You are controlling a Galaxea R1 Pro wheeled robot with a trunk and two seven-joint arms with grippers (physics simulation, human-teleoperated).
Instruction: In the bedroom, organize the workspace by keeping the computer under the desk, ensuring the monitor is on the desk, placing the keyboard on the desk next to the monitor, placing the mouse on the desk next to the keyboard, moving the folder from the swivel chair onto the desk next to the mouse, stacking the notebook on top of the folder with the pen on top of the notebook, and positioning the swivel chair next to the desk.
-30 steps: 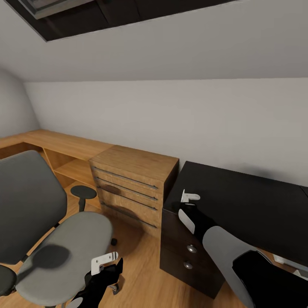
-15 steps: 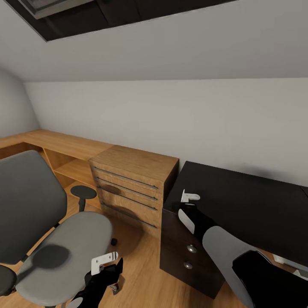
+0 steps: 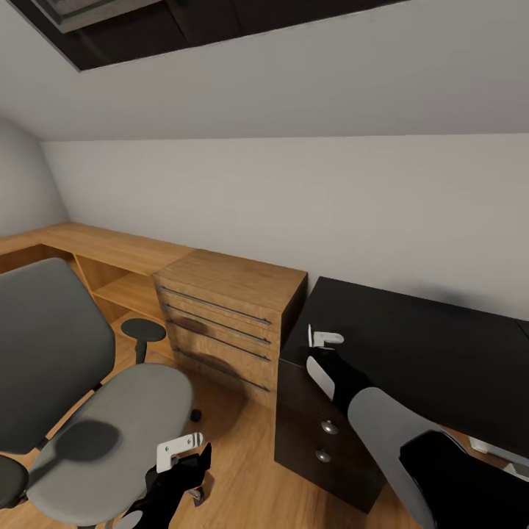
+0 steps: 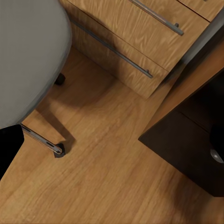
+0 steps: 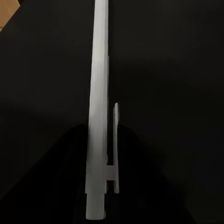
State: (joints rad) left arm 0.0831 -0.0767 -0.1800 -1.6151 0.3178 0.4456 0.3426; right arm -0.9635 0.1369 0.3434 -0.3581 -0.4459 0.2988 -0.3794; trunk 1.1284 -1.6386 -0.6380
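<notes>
Right jaws [image 3: 321,339] over the black tabletop [image 3: 441,353], opening unclear, nothing visibly held | left jaws [image 3: 178,448] low beside swivel chair [image 3: 110,426], seat bare | you look poised to reposition the chair.

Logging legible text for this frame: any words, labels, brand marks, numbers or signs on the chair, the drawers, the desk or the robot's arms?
None: no text, label, brand mark, number or sign can be read in any view.
The swivel chair, the light-wood chest of drawers, the desk with its dark drawer unit, and the wall carry no markings.
The left claw and right claw are unmarked too.
</notes>
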